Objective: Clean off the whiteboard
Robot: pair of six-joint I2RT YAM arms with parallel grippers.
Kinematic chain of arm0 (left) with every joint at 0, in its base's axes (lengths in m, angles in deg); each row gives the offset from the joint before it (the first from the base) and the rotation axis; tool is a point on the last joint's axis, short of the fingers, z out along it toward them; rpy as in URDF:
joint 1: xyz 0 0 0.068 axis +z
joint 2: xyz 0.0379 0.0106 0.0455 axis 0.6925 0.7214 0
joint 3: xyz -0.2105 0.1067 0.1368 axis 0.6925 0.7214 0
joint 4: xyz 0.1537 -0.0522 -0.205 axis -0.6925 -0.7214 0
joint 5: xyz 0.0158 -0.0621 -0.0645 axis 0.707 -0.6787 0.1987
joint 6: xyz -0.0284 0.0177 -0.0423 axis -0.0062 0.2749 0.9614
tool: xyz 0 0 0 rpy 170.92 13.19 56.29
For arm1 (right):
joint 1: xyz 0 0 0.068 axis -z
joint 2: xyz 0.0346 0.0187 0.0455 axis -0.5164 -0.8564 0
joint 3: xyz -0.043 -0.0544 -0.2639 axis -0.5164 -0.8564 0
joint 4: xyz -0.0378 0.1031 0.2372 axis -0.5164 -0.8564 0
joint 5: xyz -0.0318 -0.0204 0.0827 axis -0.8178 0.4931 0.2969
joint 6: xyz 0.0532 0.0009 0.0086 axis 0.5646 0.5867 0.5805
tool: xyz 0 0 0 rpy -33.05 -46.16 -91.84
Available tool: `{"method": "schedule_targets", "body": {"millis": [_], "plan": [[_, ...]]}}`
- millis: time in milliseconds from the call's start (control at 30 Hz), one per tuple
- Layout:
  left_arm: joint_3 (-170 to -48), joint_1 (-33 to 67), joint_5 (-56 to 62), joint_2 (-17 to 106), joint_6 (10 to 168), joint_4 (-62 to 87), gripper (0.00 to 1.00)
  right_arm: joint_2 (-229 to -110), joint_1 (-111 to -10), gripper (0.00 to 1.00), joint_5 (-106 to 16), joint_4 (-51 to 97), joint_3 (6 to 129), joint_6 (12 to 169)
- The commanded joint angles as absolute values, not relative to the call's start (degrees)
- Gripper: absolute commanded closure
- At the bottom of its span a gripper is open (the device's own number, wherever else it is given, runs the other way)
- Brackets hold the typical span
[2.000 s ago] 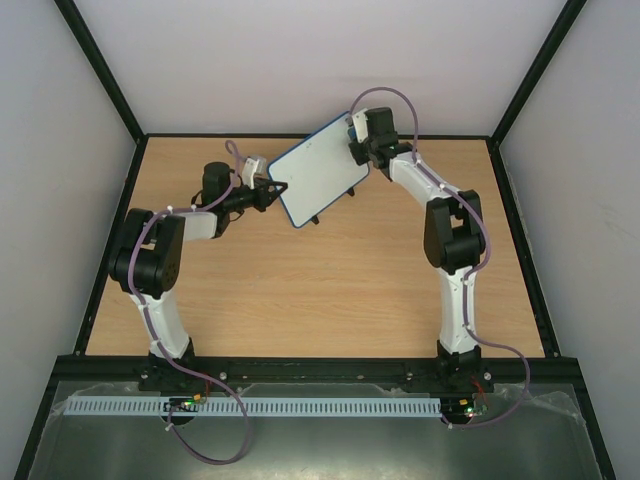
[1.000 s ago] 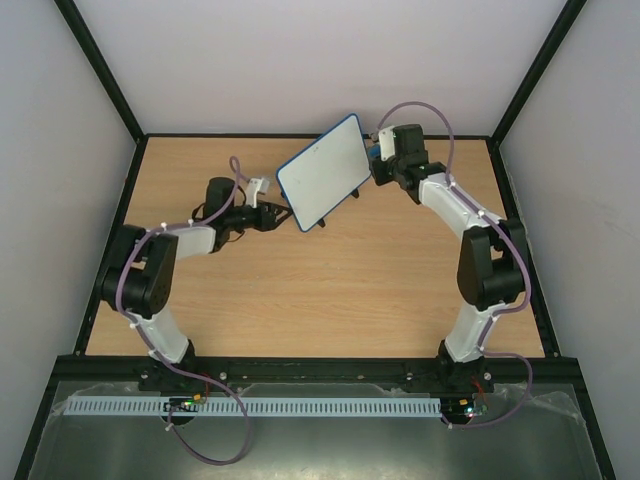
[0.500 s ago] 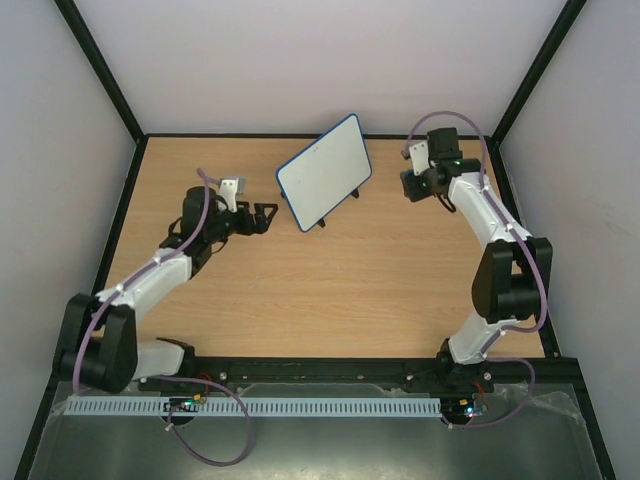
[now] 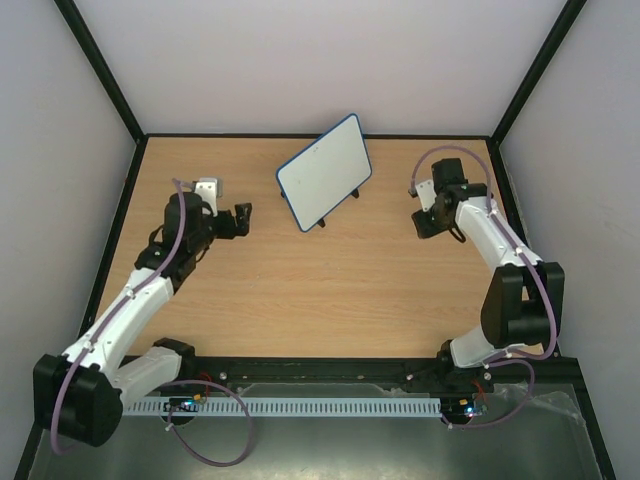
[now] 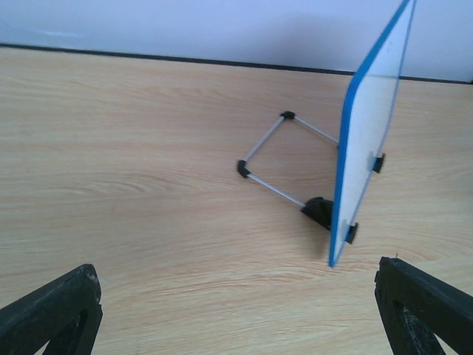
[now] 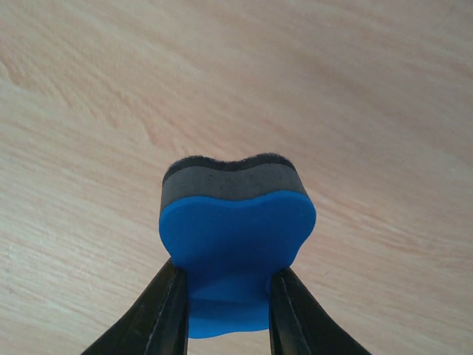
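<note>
The small white board with thin blue frame [image 4: 324, 184] stands tilted on its wire stand [image 5: 264, 142] at the far middle of the wooden table [image 4: 330, 290], and nothing touches it. The left gripper [image 4: 241, 218], fingers wide apart, is off to its left. The right gripper [image 6: 225, 296], clamped on a blue foam eraser with dark felt face [image 6: 236, 222], is apart on the right; I think a firm wipe could tip or slide the unheld board.

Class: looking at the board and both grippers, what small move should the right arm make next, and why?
Probably lower the eraser onto the table and release it: the whiteboard looks clean and stands untouched, the left gripper is open, and the right gripper holds the eraser away from it.
</note>
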State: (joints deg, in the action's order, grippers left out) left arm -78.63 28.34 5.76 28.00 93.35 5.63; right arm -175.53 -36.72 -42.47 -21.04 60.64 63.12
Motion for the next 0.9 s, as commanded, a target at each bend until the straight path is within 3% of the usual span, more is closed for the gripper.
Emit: {"method": "schedule_targets", "body": {"millis": [0, 567, 867], "plan": [[-79.9, 28.3, 14.0, 26.4, 88.4, 0.8, 0.0, -174.2, -36.7, 0.97, -42.9, -23.9, 57.0, 62.4], [-78.1, 36.1, 10.0, 28.4, 90.2, 3.0, 0.0, -181.9, -36.6, 0.92, -43.1, -21.3, 50.6, 63.7], [-78.1, 37.4, 7.9, 28.9, 90.8, 3.5, 0.0, -182.8, -36.6, 0.71, -43.0, -21.0, 50.9, 64.1]]}}
